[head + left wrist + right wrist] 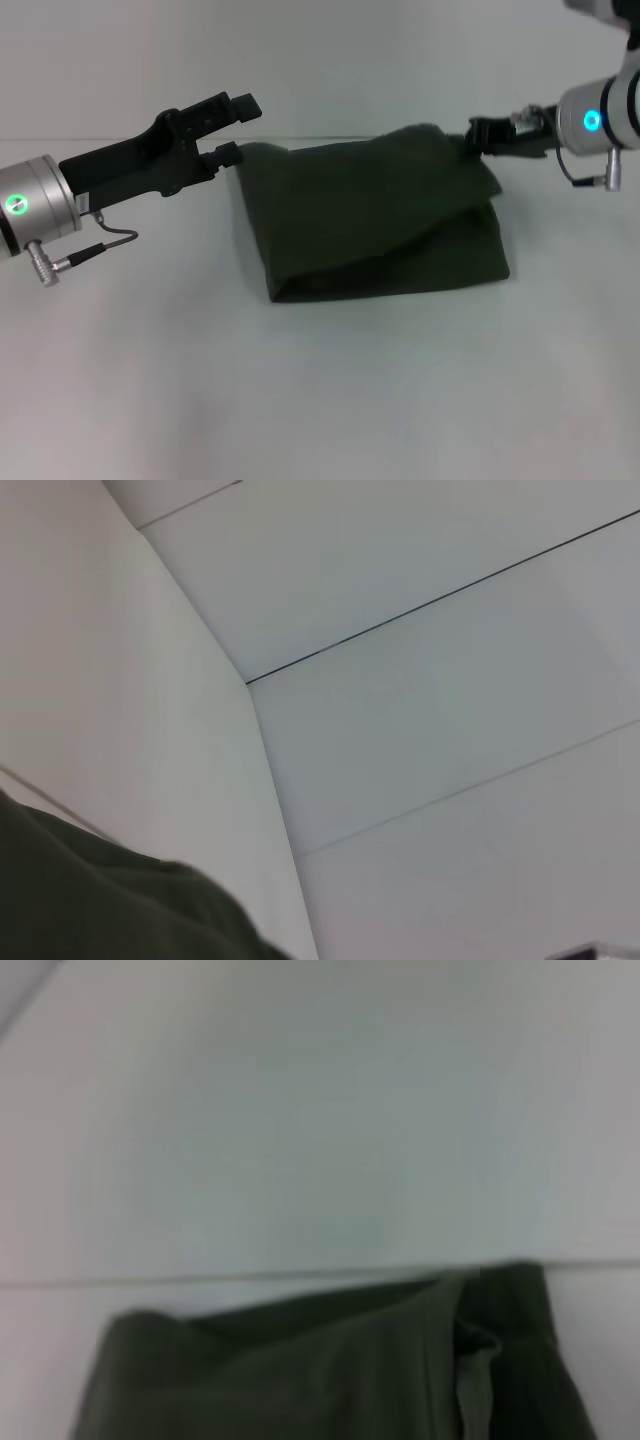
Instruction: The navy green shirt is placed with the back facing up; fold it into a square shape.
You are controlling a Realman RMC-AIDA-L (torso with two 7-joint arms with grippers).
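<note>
On white table (320, 400), soft folded navy green shirt (375, 220)

White table (320, 400) fills the near scene, plain surface. White wall (300, 60) behind at far edge, thin dark panel seams.

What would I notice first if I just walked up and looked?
The dark green shirt, folded into a thick bundle in the middle of the white table. Then the two black grippers at its far corners: the left gripper open at the left corner, the right gripper pinching the right one.
</note>
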